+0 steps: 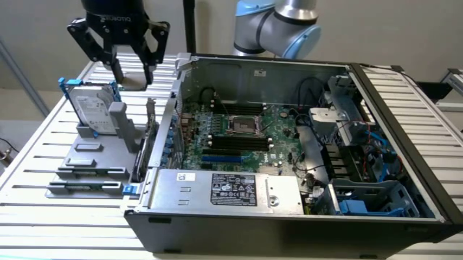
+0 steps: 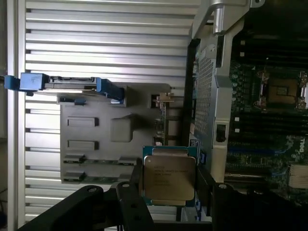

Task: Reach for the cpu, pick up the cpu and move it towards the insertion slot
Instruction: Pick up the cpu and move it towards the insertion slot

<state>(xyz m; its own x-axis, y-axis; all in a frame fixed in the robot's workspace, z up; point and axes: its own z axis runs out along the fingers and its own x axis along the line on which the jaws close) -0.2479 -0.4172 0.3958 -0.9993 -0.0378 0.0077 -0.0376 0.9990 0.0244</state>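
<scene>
The cpu [image 2: 168, 178] is a small square chip with a silvery top and printed lettering, and it sits between my gripper's [image 2: 167, 185] dark fingers [image 2: 130, 202], which are shut on its edges. In the exterior view the gripper [image 1: 132, 76] hangs raised above the grey holder, with the cpu [image 1: 134, 71] showing as a pale square between its fingers. It is outside the computer case, to the exterior view's left of it. The insertion slot [image 1: 244, 125] is a shiny framed square with a dark centre on the green motherboard; the wrist view also shows the slot [image 2: 280, 91].
A silver hard drive [image 1: 94, 111] with a blue-edged bracket stands upright in the grey holder [image 1: 90, 162] below the gripper. The open case wall [image 1: 177, 103] rises between holder and motherboard. Black memory slots [image 1: 239, 142], cables and a power supply [image 1: 224, 189] surround the socket.
</scene>
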